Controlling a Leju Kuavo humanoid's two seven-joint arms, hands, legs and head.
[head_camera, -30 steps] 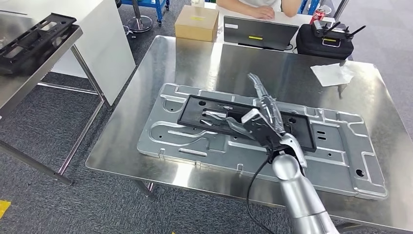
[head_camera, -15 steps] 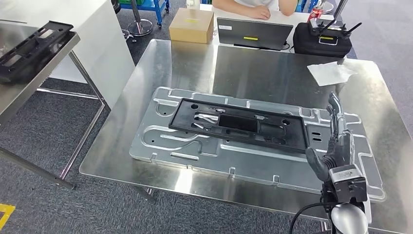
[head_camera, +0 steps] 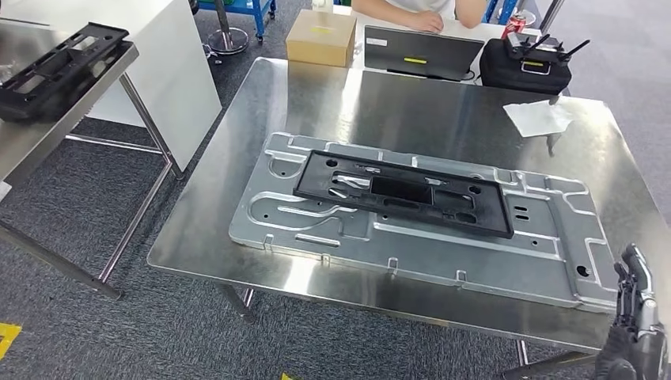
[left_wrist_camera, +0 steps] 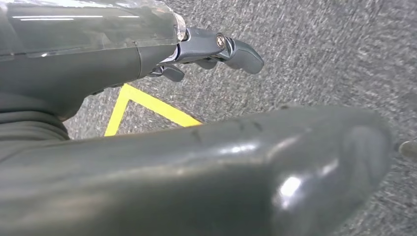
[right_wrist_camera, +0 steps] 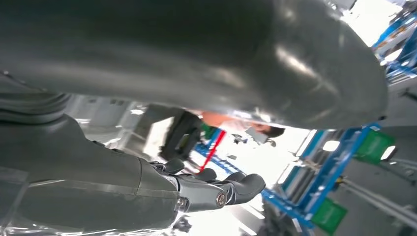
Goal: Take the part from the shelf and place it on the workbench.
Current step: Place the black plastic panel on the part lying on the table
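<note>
Dark-fingered, your right hand [head_camera: 635,332] hangs empty off the worktop's [head_camera: 443,103] near right corner, fingers extended; your left hand [left_wrist_camera: 216,49], over grey carpet, likewise grips nothing. You see the black part [head_camera: 403,194] flat on the silver plate [head_camera: 490,257], mid-worktop.

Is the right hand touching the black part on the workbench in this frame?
Apart. In the head view the right hand sits at the near right corner, off the workbench edge, while the black part lies on the metal plate with bare plate between them.
</note>
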